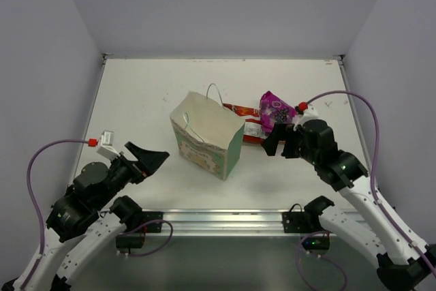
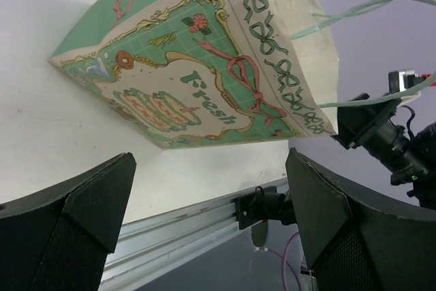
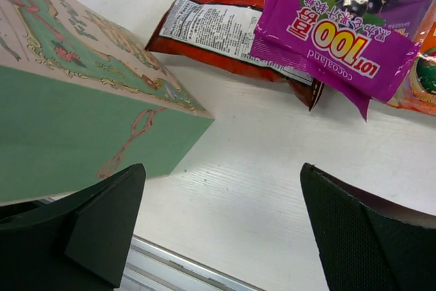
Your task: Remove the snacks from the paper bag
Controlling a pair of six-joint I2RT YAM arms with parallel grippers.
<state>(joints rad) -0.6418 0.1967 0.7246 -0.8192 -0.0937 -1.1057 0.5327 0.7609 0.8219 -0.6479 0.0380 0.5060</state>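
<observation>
Mid-table: mint-cream paper bag (image 1: 208, 134) upright, snacks (image 1: 274, 110) beside, possibly touching; left gripper (image 1: 153, 158), right gripper (image 1: 281, 146) agape, empty.

Paper bag (image 1: 208, 134) upright, snacks (image 1: 274, 111) piled beside, perhaps 3

The paper bag (image 1: 204, 138) is printed mint green and cream, with pink ribbons. A magenta packet (image 3: 327, 35) and a red-and-white packet (image 3: 218, 28) are seen.
</observation>
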